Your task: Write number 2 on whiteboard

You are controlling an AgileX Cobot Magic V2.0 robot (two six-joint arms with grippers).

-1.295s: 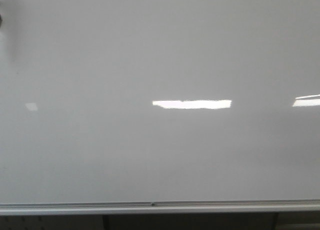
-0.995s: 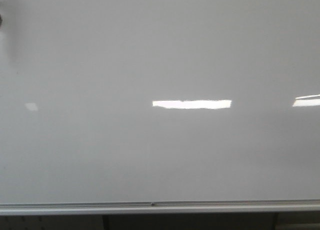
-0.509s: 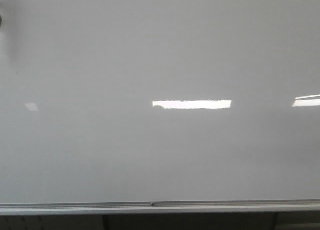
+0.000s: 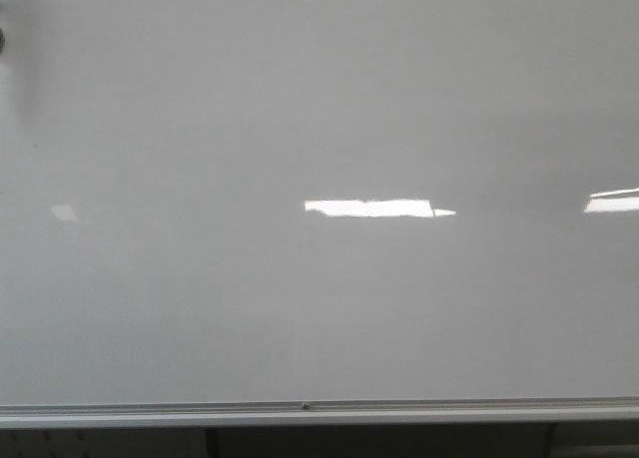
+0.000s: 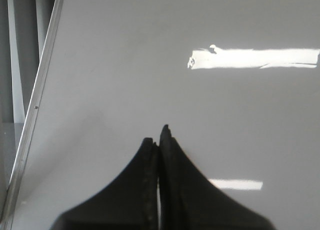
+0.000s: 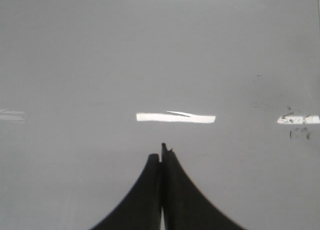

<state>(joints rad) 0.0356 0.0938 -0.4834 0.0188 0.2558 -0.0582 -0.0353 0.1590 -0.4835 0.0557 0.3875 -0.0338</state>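
The whiteboard [image 4: 319,99] is a glossy pale grey board that fills the front view, with its silver frame edge [image 4: 319,412] along the bottom. No number 2 shows on it in any view. Neither gripper shows in the front view. In the left wrist view my left gripper [image 5: 159,137] is shut, with nothing visible between its black fingers, over the board [image 5: 150,64] near its frame edge [image 5: 37,104]. In the right wrist view my right gripper [image 6: 161,155] is shut the same way over bare board [image 6: 100,64].
Bright rectangular light reflections [image 4: 367,208] lie on the board. Small dark ink specks [image 6: 296,132] mark the board in the right wrist view. A dim grey shadow [image 4: 25,59] sits at the front view's upper left. Dark space lies below the frame.
The right end of the middle light reflection in the front view is now cut short to a thin point. Nothing else has visibly changed.
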